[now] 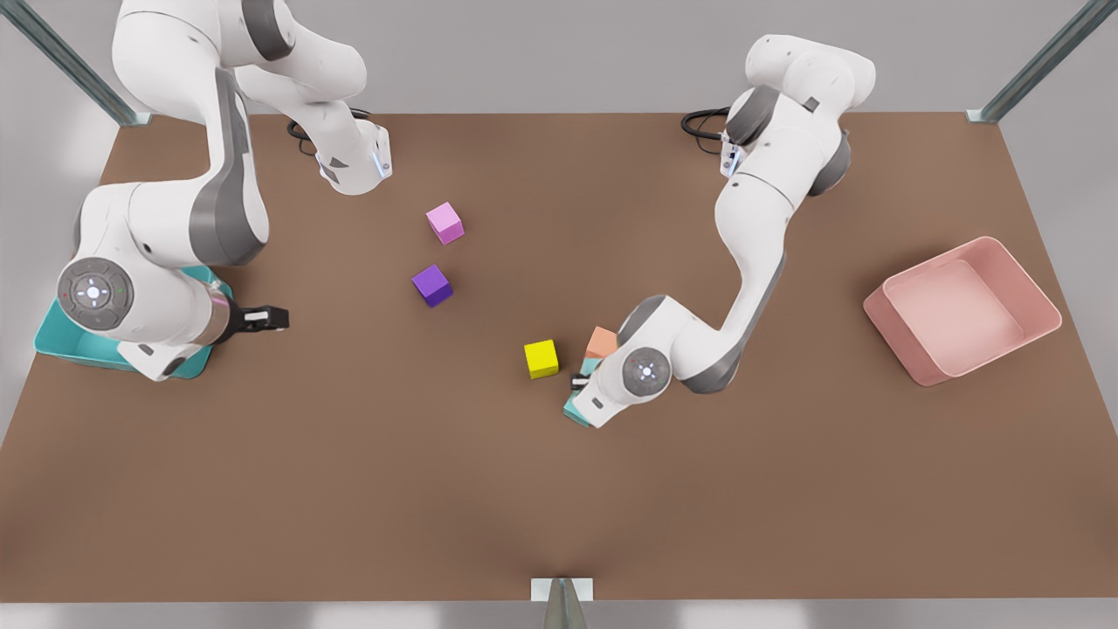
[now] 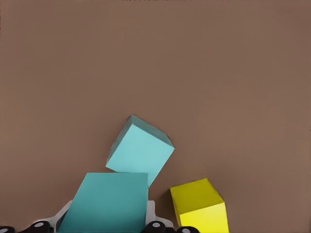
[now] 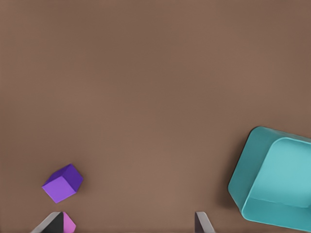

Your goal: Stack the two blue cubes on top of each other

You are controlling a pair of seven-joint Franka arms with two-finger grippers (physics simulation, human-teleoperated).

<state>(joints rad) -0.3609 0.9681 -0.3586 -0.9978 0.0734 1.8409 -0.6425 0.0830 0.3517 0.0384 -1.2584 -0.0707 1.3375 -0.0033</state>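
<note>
The stack is not built yet, but it looks close. The left gripper is clamped on one blue cube and holds it just beside the second blue cube, which sits on the tabletop near its middle, towards the front edge. From the wrist the held cube overlaps the other one's near edge, so I judge it is over or almost over it; whether they touch I cannot tell. What is left is to line it up, set it down and let go.

Both cubes are plain, matte turquoise and equal in size. A yellow cube stands just beside them and an orange cube is near too.

The right gripper waits near the tabletop's edge beside the teal bin, fingers spread apart.
</note>
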